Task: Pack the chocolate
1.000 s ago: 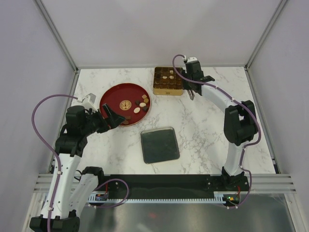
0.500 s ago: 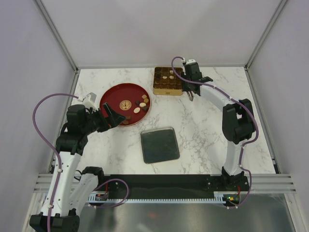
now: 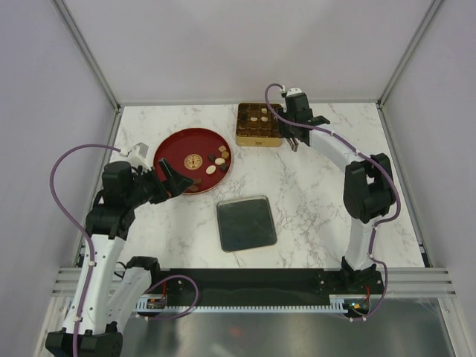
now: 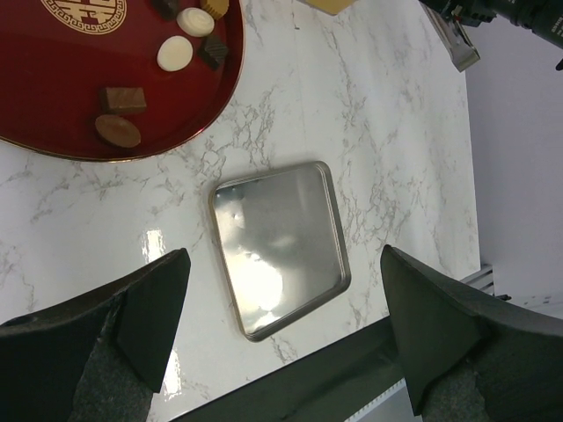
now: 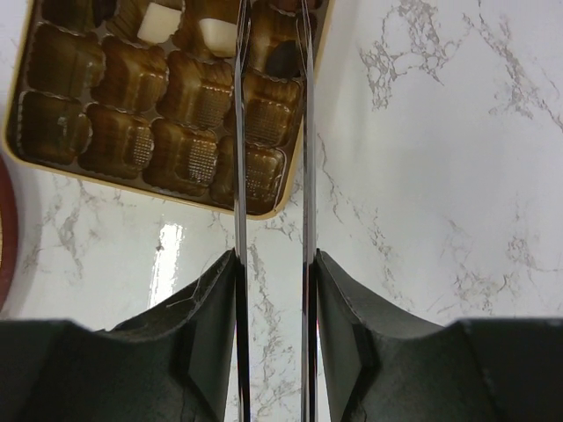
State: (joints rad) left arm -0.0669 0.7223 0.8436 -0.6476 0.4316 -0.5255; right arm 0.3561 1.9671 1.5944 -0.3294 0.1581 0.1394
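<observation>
Several small chocolate pieces (image 3: 218, 159), dark, brown and cream, lie on the right side of the red dish (image 3: 178, 152). In the left wrist view they show as cream rounds (image 4: 175, 54) and a dark square (image 4: 122, 98) on the dish (image 4: 53, 88). The gold box (image 3: 258, 125) holds a few pieces in its far cells, with cream ones (image 5: 216, 35) in the right wrist view. My left gripper (image 3: 172, 181) (image 4: 283, 255) is wide open and empty by the dish's near edge. My right gripper (image 3: 293, 141) (image 5: 272, 26) hangs at the box's right near corner, its thin blades slightly apart with nothing seen held.
A square metal lid (image 3: 246, 223) (image 4: 277, 249) lies flat on the marble table in front of the dish. Grey walls close the table at the back and both sides. The black base rail runs along the near edge.
My right gripper has shifted slightly left toward the box and stayed near its right near corner. The left arm and the chocolates on the dish have not moved.
</observation>
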